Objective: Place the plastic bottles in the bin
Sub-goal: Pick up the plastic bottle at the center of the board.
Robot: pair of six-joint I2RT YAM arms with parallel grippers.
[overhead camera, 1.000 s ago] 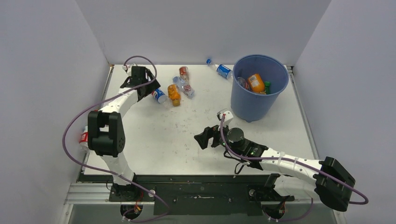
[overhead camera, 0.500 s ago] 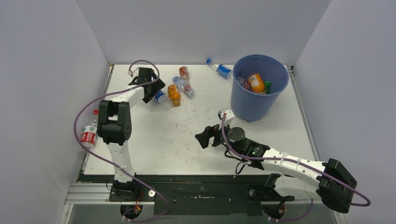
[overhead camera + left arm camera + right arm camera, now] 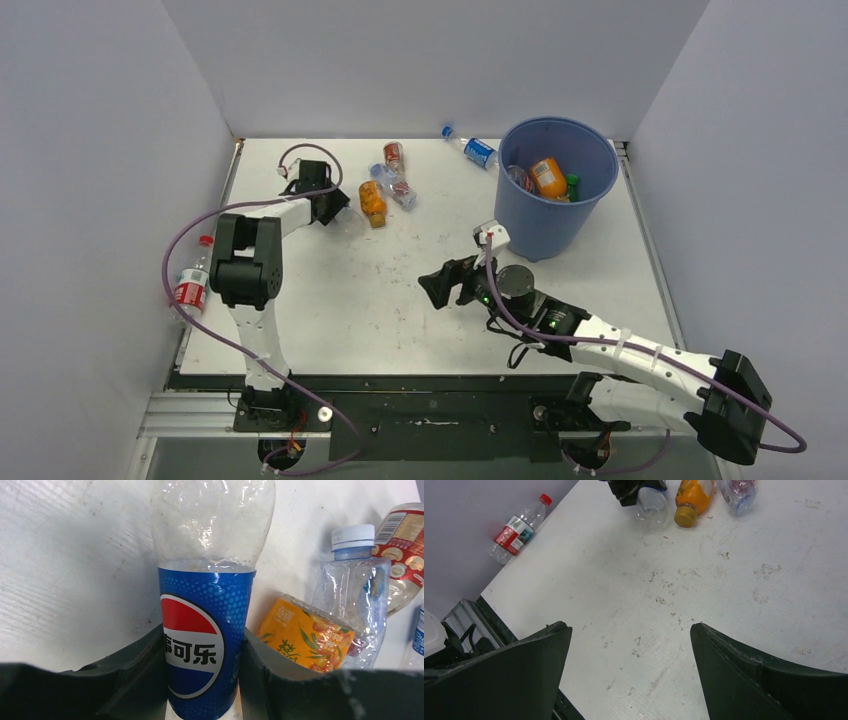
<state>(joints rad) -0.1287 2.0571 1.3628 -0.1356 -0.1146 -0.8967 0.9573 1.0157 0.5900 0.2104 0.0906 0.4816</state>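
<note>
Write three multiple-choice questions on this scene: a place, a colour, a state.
1. Where on the table does the red-capped bottle lie? A left edge B middle C far right corner
2. What colour is the label of the Pepsi bottle between the left fingers? A green B blue C orange
3. The right fingers are: A shut on a bottle B shut, empty C open, empty
Answers: 1 A, it lies beside the left wall. 2 B, blue wraps it in the left wrist view. 3 C, a wide gap shows bare table.

blue-label bottle (image 3: 205,645) between the fingers (image 3: 135,675); orange bottle (image 3: 305,640) beside
</note>
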